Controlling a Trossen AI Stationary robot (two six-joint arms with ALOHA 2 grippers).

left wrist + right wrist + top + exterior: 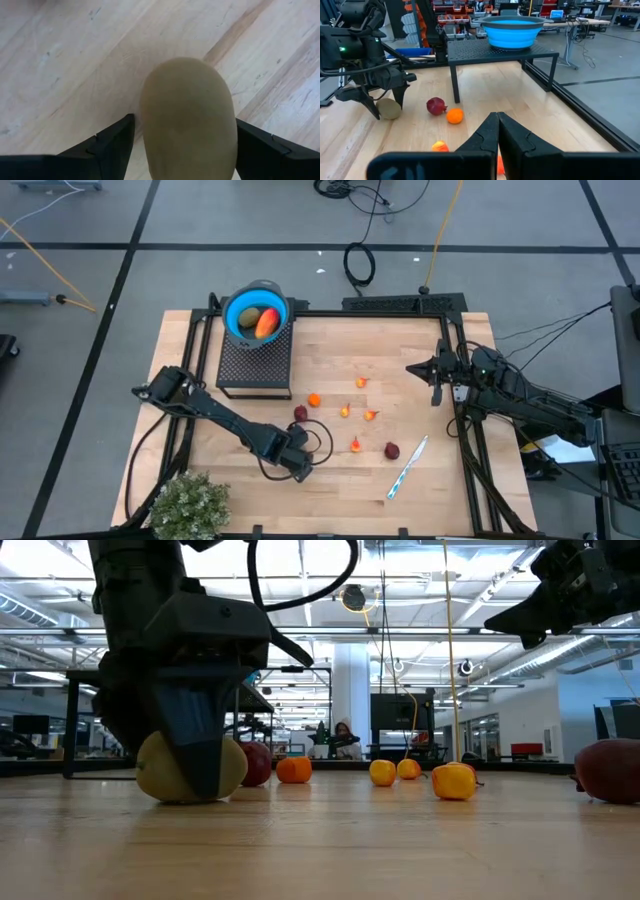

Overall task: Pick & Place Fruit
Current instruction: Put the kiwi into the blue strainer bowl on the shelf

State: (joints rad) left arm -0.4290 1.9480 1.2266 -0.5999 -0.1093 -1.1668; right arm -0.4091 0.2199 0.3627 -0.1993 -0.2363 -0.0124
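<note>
Fingers [111, 145] of left gripper [182, 145] straddle tan fruit [187, 120] — unlabelled.

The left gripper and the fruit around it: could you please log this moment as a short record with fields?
left gripper: down at the table, jaws open, straddling a pale yellow-green oval fruit
oval fruit: resting on the wooden table; a gap shows between it and only one finger
right gripper: shut, raised at the table's right side
blue bowl: on the black stand, holding two fruits
loose fruit: dark red ball, orange ball

Open-plan lab: ceiling lights [420, 580], benches [570, 22], monitors [395, 720].
</note>
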